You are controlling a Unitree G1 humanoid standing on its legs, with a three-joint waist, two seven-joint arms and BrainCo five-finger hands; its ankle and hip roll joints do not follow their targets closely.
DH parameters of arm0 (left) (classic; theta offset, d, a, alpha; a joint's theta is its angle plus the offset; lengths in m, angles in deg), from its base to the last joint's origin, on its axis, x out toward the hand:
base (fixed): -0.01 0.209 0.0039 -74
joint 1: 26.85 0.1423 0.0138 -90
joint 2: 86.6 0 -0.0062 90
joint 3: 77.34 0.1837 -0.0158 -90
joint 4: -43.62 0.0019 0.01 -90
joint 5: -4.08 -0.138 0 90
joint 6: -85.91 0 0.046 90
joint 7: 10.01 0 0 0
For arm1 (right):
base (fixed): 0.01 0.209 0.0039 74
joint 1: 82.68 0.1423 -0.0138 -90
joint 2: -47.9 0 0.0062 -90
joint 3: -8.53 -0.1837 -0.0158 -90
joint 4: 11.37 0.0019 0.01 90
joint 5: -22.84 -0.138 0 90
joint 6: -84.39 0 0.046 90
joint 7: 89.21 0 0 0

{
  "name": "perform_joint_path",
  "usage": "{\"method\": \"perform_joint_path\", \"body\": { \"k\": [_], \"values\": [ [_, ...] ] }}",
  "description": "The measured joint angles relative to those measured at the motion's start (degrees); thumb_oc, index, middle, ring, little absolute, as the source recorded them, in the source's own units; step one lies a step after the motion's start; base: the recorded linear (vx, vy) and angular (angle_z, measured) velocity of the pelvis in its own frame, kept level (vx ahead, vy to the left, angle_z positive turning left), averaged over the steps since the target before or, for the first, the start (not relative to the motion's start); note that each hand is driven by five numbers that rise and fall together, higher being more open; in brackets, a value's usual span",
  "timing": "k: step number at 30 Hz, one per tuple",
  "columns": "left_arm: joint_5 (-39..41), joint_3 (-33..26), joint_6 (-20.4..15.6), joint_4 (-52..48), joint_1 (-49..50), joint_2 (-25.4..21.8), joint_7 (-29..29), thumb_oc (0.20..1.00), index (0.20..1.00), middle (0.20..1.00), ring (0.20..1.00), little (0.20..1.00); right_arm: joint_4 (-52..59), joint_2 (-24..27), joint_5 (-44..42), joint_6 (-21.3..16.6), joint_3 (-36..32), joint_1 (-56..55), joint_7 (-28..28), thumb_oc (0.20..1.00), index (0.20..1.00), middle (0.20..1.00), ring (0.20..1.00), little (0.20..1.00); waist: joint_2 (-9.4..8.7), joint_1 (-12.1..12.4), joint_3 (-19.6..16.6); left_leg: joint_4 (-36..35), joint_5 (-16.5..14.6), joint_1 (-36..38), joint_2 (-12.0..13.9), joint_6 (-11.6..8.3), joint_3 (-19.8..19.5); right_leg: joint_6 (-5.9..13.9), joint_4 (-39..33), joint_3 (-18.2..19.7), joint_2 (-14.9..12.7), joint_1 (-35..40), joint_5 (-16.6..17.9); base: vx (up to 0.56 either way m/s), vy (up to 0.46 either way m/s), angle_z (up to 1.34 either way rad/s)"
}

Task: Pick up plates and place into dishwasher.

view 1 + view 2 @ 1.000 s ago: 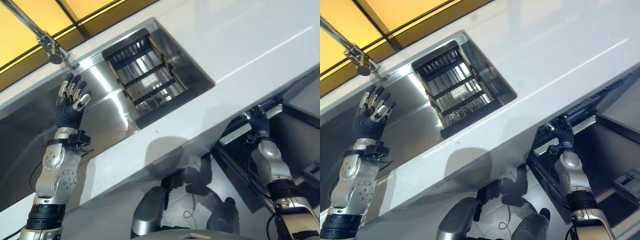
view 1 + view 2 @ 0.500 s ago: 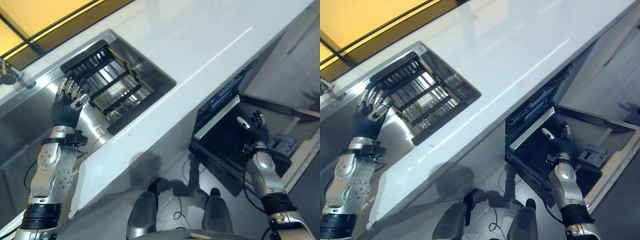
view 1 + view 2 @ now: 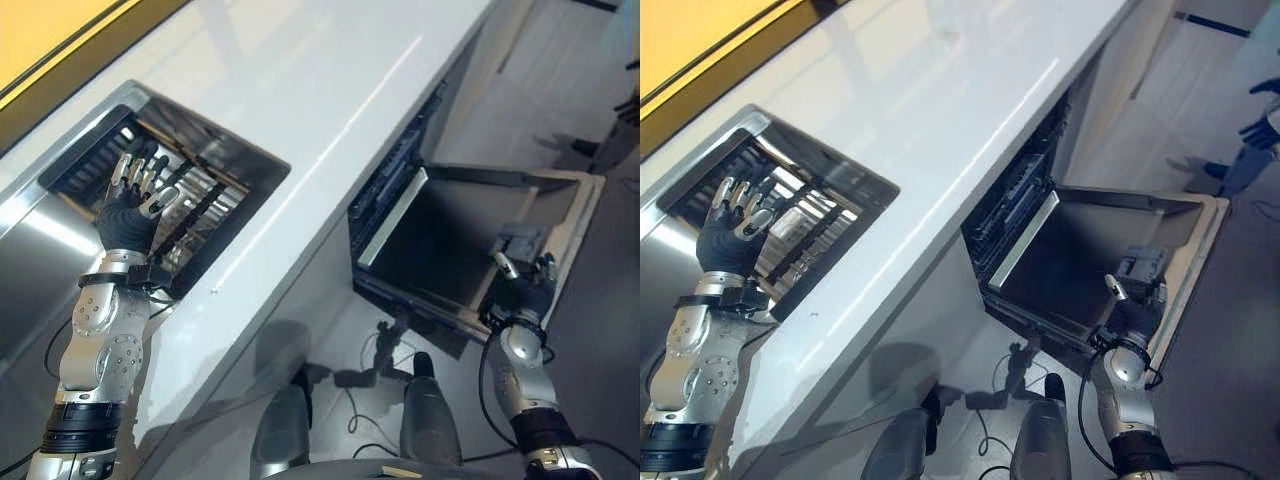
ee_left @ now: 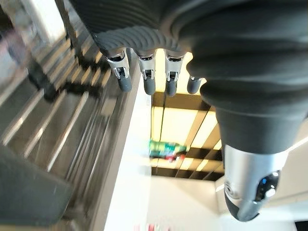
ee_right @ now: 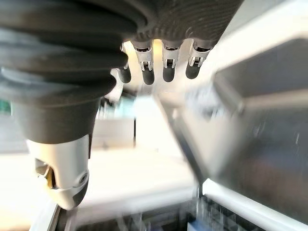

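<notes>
Left hand [image 3: 128, 215]: raised over the sink [image 3: 35, 215], fingers straight and spread, thumb apart, nothing in it. It hovers above the black-barred rack [image 3: 195, 195] that sits in the sink well. Its wrist view shows the rack's bars and metal slats running away past the fingertips [image 4: 147, 86]. Whether a plate stands among those slats I cannot tell; the bright strips there could be rack wire or plate edges. No plate lies out on the white counter [image 3: 330, 80].

Moving right: the counter runs diagonally across the scene, and under its near, right-hand edge the dishwasher [image 3: 1025, 215] gapes, its door [image 3: 1095, 265] dropped flat.

Right hand [image 3: 525, 285]: low, at the outer corner of the lowered door, fingers extended and holding nothing. Whether it touches the door edge is unclear.

Relation that matters: the rack lies directly beneath and ahead of the left hand, its long bars roughly in line with the fingers; the dishwasher opening lies well apart, off to the right, with the counter between. Judgement: the left hand is far nearer any plate in the rack, the right nearer the dishwasher, so the pick likely falls to the left.
</notes>
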Motion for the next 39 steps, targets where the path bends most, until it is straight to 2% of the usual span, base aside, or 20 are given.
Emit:
{"method": "perform_joint_path", "body": {
  "k": [5,11,16,21,25,27,28,29,34,36,37,39],
  "values": [
    [0.0,0.3,-0.8,0.0,0.2,0.2,0.0,1.0,1.0,1.0,1.0,1.0,-3.1,-1.9,-0.1,-0.4,-1.1,-0.8,-7.9,1.0,1.0,1.0,1.0,1.0,1.38,-1.0,0.7,-0.4,-0.4,1.0,-1.2,0.74,1.6,0.93,-3.4,2.0,-1.1,0.7,2.1,-0.02,0.098,-0.23],
    [0.0,3.3,-3.7,0.1,-0.1,1.8,0.5,1.0,1.0,1.0,1.0,1.0,-9.1,-2.0,-0.1,-0.8,-1.2,-0.5,-14.8,1.0,1.0,1.0,1.0,1.0,4.76,-1.5,1.3,-0.4,-1.2,1.8,-3.8,2.2,2.9,1.76,-7.0,4.2,-3.3,1.1,4.6,0.0,0.172,-0.22],
    [0.0,7.0,-6.5,0.4,-0.4,3.6,2.0,1.0,1.0,1.0,1.0,1.0,-14.7,0.3,-2.1,-2.6,-1.4,1.8,-14.7,1.0,1.0,1.0,1.0,1.0,7.21,-3.0,2.0,2.4,-2.3,-1.7,-7.1,3.92,3.5,1.91,-6.7,6.7,-5.7,-2.4,5.5,-0.1,0.153,-0.12],
    [0.0,8.1,-11.4,0.4,-2.8,3.7,4.9,1.0,1.0,1.0,1.0,1.0,-18.5,1.5,-8.5,-6.3,-2.3,6.4,-12.2,1.0,1.0,1.0,1.0,1.0,10.11,-3.9,6.0,6.5,-2.6,-7.0,-7.0,4.2,3.8,2.01,-2.9,7.9,-4.9,-8.2,5.4,-0.15,0.03,-0.04],
    [-0.1,6.5,-14.7,0.2,-3.4,2.3,7.5,1.0,1.0,1.0,1.0,1.0,-21.0,1.9,-13.1,-8.4,-3.6,11.2,-12.5,1.0,1.0,1.0,1.0,1.0,10.18,-4.4,5.9,9.8,-3.1,-12.2,-7.2,4.43,4.8,2.21,-0.1,8.3,-5.0,-14.0,5.3,-0.06,0.082,-0.13],
    [-0.1,6.3,-15.9,0.1,-3.9,1.8,8.7,1.0,1.0,1.0,1.0,1.0,-21.1,2.1,-14.3,-9.8,-4.8,13.7,-13.6,1.0,1.0,1.0,1.0,1.0,10.41,-3.7,5.9,10.5,-3.2,-13.8,-7.0,4.56,5.3,2.26,1.3,9.3,-4.8,-16.2,5.3,-0.02,0.091,-0.19],
    [0.0,6.3,-16.2,-0.6,-4.0,0.9,9.3,1.0,1.0,1.0,1.0,1.0,-21.1,2.2,-14.8,-10.0,-5.9,15.1,-14.6,1.0,1.0,1.0,1.0,1.0,10.54,-3.1,5.9,11.3,-3.3,-15.0,-6.7,4.48,6.1,1.81,5.1,10.3,-4.0,-18.7,5.0,0.0,0.046,-0.15],
    [0.0,6.5,-16.2,-1.1,-4.0,-0.2,9.4,1.0,1.0,1.0,1.0,1.0,-21.2,2.6,-14.9,-10.0,-6.9,16.8,-15.3,1.0,1.0,1.0,1.0,1.0,10.38,-2.7,5.8,12.1,-3.4,-16.2,-6.8,4.2,6.5,2.2,7.5,11.1,-3.8,-21.1,4.3,0.01,0.034,-0.11],
    [-0.1,9.3,-18.7,-1.5,-2.3,1.2,10.0,1.0,1.0,1.0,1.0,1.0,-21.2,5.7,-14.5,-10.9,-7.5,25.0,-14.9,1.0,1.0,1.0,1.0,1.0,13.72,-2.7,3.3,13.1,-3.8,-18.5,-7.4,4.1,6.6,2.55,9.3,11.9,-3.5,-24.7,4.0,0.01,0.047,-0.15],
    [-0.7,9.4,-18.8,-2.3,-2.4,0.9,10.4,1.0,1.0,1.0,1.0,1.0,-19.8,6.9,-13.0,-11.1,-7.5,26.1,-14.9,1.0,1.0,1.0,1.0,1.0,14.34,-2.6,2.8,14.0,-4.1,-20.3,-7.8,3.85,6.9,2.58,11.5,13.0,-3.3,-27.6,3.5,-0.01,0.003,-0.02],
    [-1.3,9.2,-19.0,-2.3,-2.2,1.0,10.8,1.0,1.0,1.0,1.0,1.0,-19.8,7.9,-12.5,-11.3,-7.6,27.0,-14.7,1.0,1.0,1.0,1.0,1.0,15.06,-1.9,2.3,14.1,-4.0,-21.6,-8.0,3.95,6.9,2.56,11.7,13.3,-3.1,-29.3,3.5,-0.05,-0.005,-0.07],
    [-2.0,9.3,-19.2,-2.3,-2.4,1.0,11.5,1.0,1.0,1.0,1.0,1.0,-19.8,9.0,-12.6,-11.7,-7.8,28.0,-12.7,1.0,1.0,1.0,1.0,1.0,15.3,-1.0,2.1,14.6,-4.1,-22.7,-8.4,3.79,7.4,2.72,13.2,14.1,-3.0,-31.1,3.2,-0.02,-0.003,-0.05]
  ]
}}
